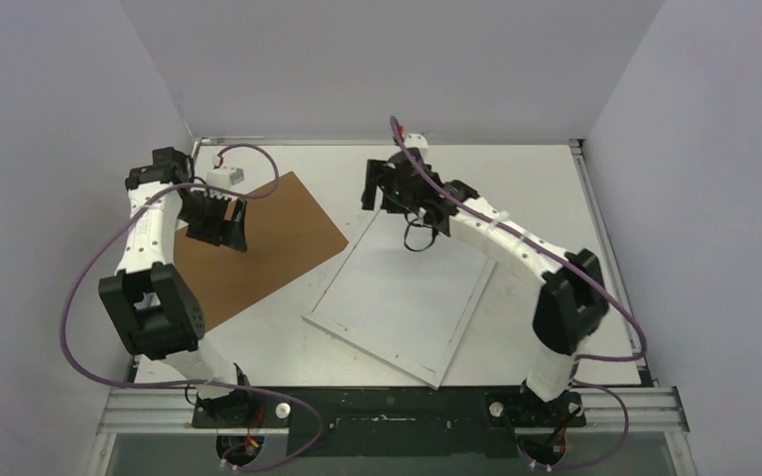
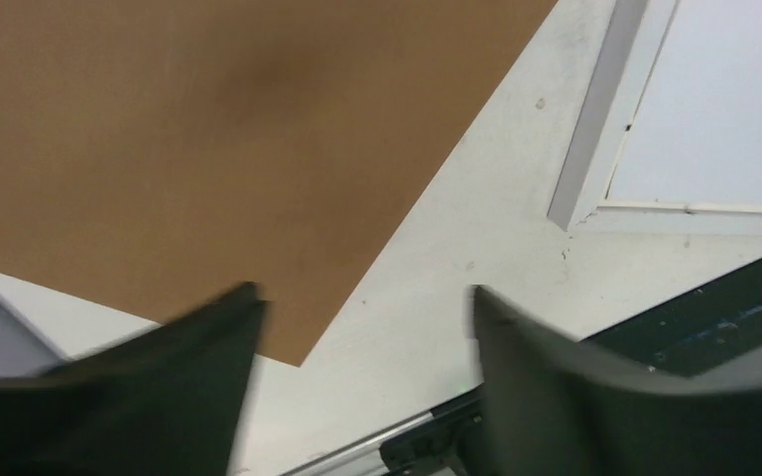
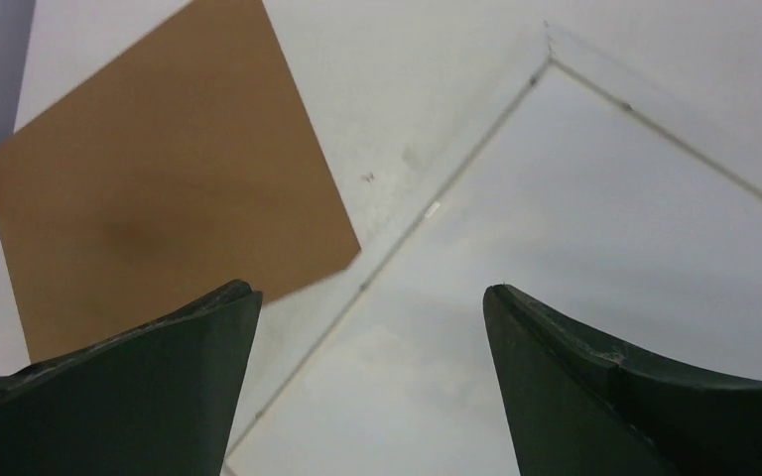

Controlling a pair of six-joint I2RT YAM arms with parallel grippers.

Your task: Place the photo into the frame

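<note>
left gripper (image 2: 367, 299) hangs over the brown board (image 1: 278, 248), fingers apart and empty; right gripper (image 3: 372, 295) hovers over the white frame (image 1: 367, 349), jaws wide, holding nothing.

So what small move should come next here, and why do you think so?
Probably lower the left gripper, open and empty, onto the edge of the brown board below it. The right gripper hangs open over the frame, whose inside shows only a plain pale surface. No photo print shows in any view, so this is a guess.
</note>
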